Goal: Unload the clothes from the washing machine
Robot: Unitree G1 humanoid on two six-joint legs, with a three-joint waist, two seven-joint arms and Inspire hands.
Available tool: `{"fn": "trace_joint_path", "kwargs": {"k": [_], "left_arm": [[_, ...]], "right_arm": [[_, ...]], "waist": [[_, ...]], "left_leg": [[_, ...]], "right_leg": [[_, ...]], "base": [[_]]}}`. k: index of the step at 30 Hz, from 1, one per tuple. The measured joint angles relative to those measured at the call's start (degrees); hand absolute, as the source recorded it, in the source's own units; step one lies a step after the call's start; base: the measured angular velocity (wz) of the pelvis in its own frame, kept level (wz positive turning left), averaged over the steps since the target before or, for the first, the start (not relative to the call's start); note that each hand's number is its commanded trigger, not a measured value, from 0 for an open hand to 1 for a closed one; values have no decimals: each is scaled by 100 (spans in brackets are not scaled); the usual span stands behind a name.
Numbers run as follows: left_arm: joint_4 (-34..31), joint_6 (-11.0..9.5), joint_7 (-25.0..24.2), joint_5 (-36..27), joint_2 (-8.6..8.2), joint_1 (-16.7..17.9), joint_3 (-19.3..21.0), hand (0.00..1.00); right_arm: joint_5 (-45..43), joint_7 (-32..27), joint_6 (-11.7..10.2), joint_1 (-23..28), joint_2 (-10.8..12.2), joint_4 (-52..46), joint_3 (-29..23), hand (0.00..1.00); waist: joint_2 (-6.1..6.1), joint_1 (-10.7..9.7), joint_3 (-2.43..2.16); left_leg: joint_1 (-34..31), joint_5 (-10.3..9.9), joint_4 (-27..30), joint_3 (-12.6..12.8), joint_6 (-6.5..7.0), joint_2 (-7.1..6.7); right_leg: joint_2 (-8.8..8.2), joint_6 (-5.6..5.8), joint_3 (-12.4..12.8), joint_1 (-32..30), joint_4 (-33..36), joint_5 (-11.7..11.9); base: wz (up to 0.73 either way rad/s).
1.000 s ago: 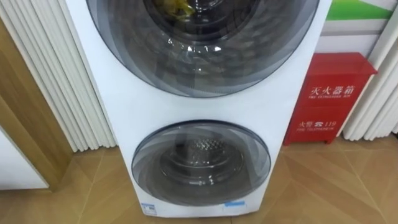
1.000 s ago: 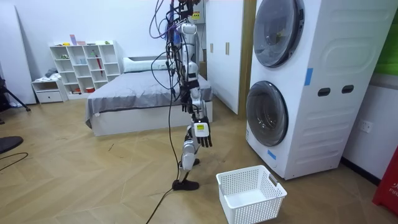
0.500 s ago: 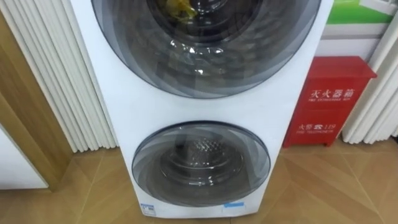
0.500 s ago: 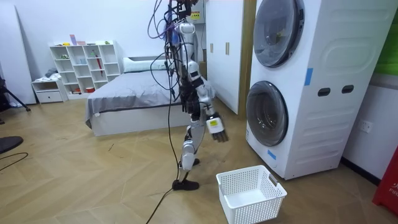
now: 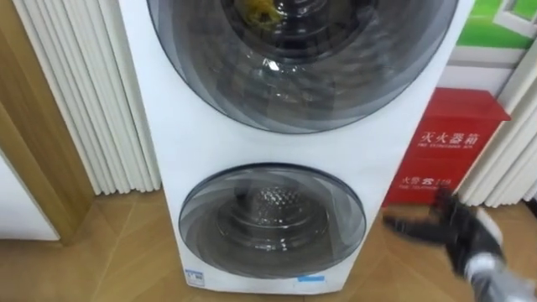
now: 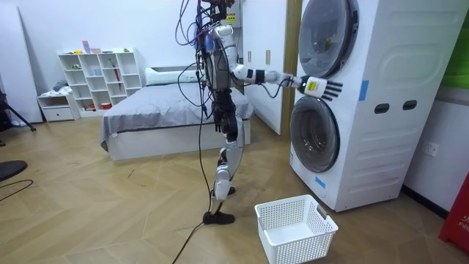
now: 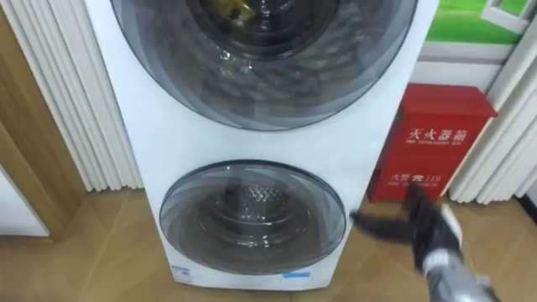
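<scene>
A white stacked washing machine [image 5: 159,126] fills the eye views, with both round glass doors closed. Behind the upper door [image 5: 302,59] lies a yellow cloth [image 5: 260,10]. The lower door [image 5: 273,220] shows a bare metal drum. My right hand [image 5: 453,231] is raised at the lower right, open with fingers spread, just right of the lower door and apart from it. In the room view I stand in front of the machine with my right hand [image 6: 322,88] stretched out near the upper door [image 6: 326,37]. My left hand [image 6: 226,121] hangs by my hip.
A red cabinet [image 5: 449,147] stands against the wall right of the machine. White slatted panels [image 5: 92,92] and a wooden frame [image 5: 33,143] flank its left. A white laundry basket [image 6: 297,229] sits on the wood floor before the machine. Behind me are a bed [image 6: 154,117] and shelves [image 6: 99,77].
My right arm has swung up from my side and reached toward the machine, bringing the hand into the eye views. The eye views have shifted slightly.
</scene>
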Motion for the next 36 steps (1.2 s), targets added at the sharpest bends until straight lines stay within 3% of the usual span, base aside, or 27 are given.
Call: {"fn": "trace_joint_path", "kwargs": {"k": [4,6,7,8,9,10,11,13,17,21,25,29,36], "left_arm": [[-201,133,60,171,9,38,18,0],[-302,124,72,168,43,34,24,0],[-289,105,76,181,83,56,128,0],[-222,133,89,231,67,65,266,0],[-226,147,88,231,76,86,280,0],[-225,211,86,229,77,88,286,0],[-230,280,86,229,79,58,280,0],[-265,376,89,223,92,41,221,0],[-325,592,87,233,97,17,72,0],[-447,611,78,280,115,43,71,0],[-594,619,72,314,119,158,84,0],[-630,725,17,369,118,224,92,0],[-677,796,-37,534,133,280,136,0]], "right_arm": [[124,-216,26,-519,-231,3,-18,0],[166,-301,36,-694,-259,-2,-17,0],[149,-289,51,-898,-258,-31,6,0],[159,-323,48,-943,-315,-137,-7,0],[182,-357,47,-977,-363,-163,9,0],[222,-398,47,-1064,-505,-155,46,0],[241,-442,47,-1095,-633,-114,49,0],[342,-466,55,-1234,-752,92,57,0],[499,-520,231,-1513,-786,293,111,0],[501,-520,299,-1824,-800,664,222,0],[508,-507,599,-2152,-913,738,218,0],[502,-609,826,-2324,-923,738,216,0],[501,-683,971,-2371,-1036,684,220,0]], "waist": [[-22,85,-9],[-23,200,-1],[-85,286,6],[-65,236,-20],[-92,199,-39],[-103,158,-27],[-139,148,6],[-215,179,27],[-315,184,31],[-313,185,30],[-284,157,10],[-276,154,-37],[-355,159,-104]], "left_leg": [[128,89,-193,-162,-6,9],[223,180,-360,-611,-32,83],[200,182,-366,-876,-51,84],[200,204,-410,-993,-148,134],[227,251,-495,-952,-193,138],[289,285,-667,-829,-212,142],[363,352,-807,-689,-217,152],[431,447,-974,-622,-214,143],[356,463,-941,-618,-198,78],[353,481,-922,-610,-169,43],[294,485,-883,-621,-162,25],[248,486,-858,-626,-160,21],[259,495,-788,-626,-152,22]], "right_leg": [[-8,0,-114,-141,423,-1],[86,14,130,-470,645,-117],[270,-110,457,-739,168,11],[290,-293,302,-745,145,296],[290,-299,198,-691,131,322],[296,-300,24,-640,128,322],[300,-299,6,-579,118,321],[291,-298,-14,-579,117,320],[288,-297,-79,-613,31,320],[258,-297,-61,-608,31,320],[242,-294,-76,-608,47,315],[241,-298,-80,-628,59,313],[238,-298,-84,-612,89,312]], "base": [[8],[-20],[-12],[3],[41],[39],[38],[20],[1],[0],[2],[1],[0]]}}
